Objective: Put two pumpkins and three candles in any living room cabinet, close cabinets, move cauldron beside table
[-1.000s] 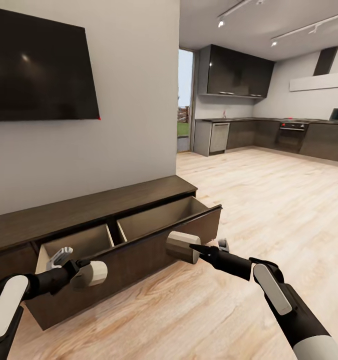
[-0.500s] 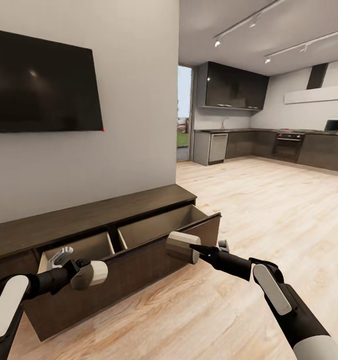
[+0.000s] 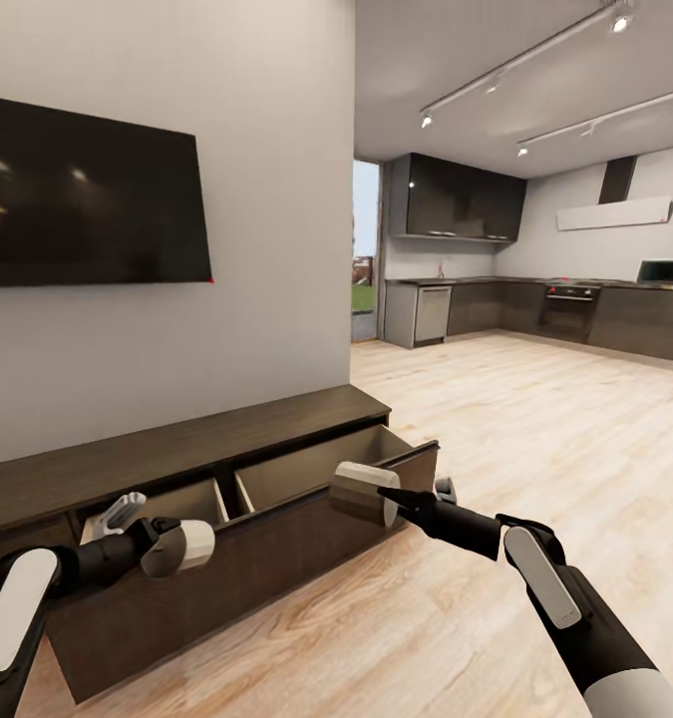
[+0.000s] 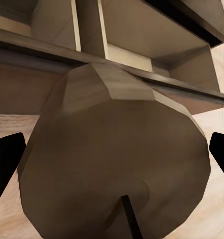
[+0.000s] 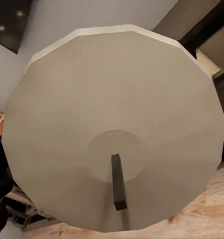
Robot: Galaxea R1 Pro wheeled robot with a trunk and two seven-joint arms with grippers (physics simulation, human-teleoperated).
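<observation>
— Has anything moved since a second ago?
— Only the camera: it has tilted up, so the cabinet (image 3: 226,439) sits lower in the head view and more ceiling shows. Both arms keep their pose in front of it.
— What about the cabinet itself?
— Its wide drawer (image 3: 276,477) is pulled out, split into two compartments by a divider.
— Where are the candles?
— Two are visible. The left gripper (image 3: 167,543) is clenched around one candle (image 3: 179,547), held in front of the drawer's front panel, below the nearer compartment. In the left wrist view that candle (image 4: 117,164) sits between dark fingertips (image 4: 6,164), with the drawer just behind it.
— And the right?
— The right gripper (image 3: 384,499) grasps the other candle (image 3: 364,493) at the drawer's front edge, by the far compartment. The right wrist view shows its wick (image 5: 118,181).
— Anything else around the cabinet?
— A television (image 3: 87,199) hangs on the wall above it.
</observation>
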